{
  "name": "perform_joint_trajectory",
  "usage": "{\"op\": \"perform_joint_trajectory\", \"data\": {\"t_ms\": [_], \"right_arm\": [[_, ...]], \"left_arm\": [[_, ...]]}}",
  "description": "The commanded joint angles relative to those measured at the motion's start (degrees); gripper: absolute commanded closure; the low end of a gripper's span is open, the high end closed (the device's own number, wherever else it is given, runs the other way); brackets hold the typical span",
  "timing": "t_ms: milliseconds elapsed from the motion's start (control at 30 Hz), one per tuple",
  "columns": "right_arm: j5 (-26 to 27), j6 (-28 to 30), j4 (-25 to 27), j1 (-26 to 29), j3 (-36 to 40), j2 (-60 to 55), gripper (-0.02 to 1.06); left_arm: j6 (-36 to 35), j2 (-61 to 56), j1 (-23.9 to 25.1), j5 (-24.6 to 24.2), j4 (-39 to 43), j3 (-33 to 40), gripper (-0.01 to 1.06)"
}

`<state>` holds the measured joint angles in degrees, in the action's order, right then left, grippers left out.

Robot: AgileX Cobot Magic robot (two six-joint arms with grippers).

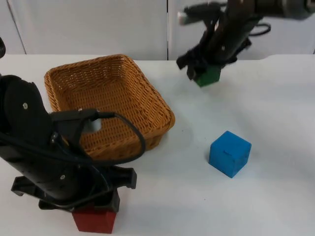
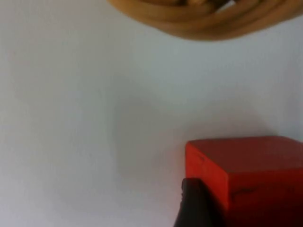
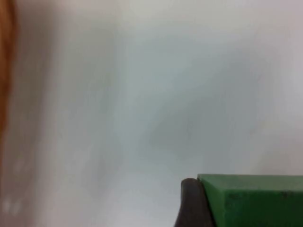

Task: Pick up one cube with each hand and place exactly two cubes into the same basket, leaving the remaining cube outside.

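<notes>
My left gripper [image 1: 96,209] is at the table's near left edge, shut on a red cube [image 1: 94,220] that rests on the white table. In the left wrist view a black fingertip [image 2: 195,204] presses the side of the red cube [image 2: 255,172]. Beyond the basket's far right corner, my right gripper [image 1: 204,73] is shut on a green cube [image 1: 208,76]. The right wrist view has a black fingertip [image 3: 193,203] against the green cube [image 3: 255,201], with blurred table behind. A blue cube [image 1: 230,153] sits free on the table to the right of the wicker basket [image 1: 64,81].
The basket has nothing in it, and its rim [image 2: 203,21] lies just beyond the red cube. The left arm's black body covers the basket's near left corner. A grey partition wall [image 1: 98,24] closes the table's far side.
</notes>
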<state>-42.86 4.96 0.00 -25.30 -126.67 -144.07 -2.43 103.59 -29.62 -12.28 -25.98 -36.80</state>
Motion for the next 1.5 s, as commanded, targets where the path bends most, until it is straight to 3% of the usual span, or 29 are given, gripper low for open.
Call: {"op": "perform_joint_trajectory", "data": {"t_ms": [0, 267, 533, 1000, 1467], "right_arm": [[-0.9, 1.0, 0.0, 0.2, -0.2, 4.5, 1.05], [-3.2, 1.0, 0.0, 0.2, -0.2, 11.0, 1.05], [-6.4, 1.2, 0.0, 0.2, -0.2, 14.4, 1.05], [-7.2, 2.4, 0.0, 0.1, -0.2, 14.4, 1.05], [-7.5, 5.4, 1.7, -2.6, -0.2, 14.4, 1.05]], "left_arm": [[-0.2, -2.9, -0.3, -1.4, 0.1, -0.1, 1.05], [0.6, -13.7, -0.3, -5.2, 1.4, -0.1, 1.05], [0.6, -26.8, -0.3, -5.4, 3.6, -0.1, 1.05], [0.6, -27.9, -0.3, -4.5, 4.8, -0.1, 1.05], [0.6, -25.8, -0.3, -0.4, 5.5, -0.2, 1.05]]}}
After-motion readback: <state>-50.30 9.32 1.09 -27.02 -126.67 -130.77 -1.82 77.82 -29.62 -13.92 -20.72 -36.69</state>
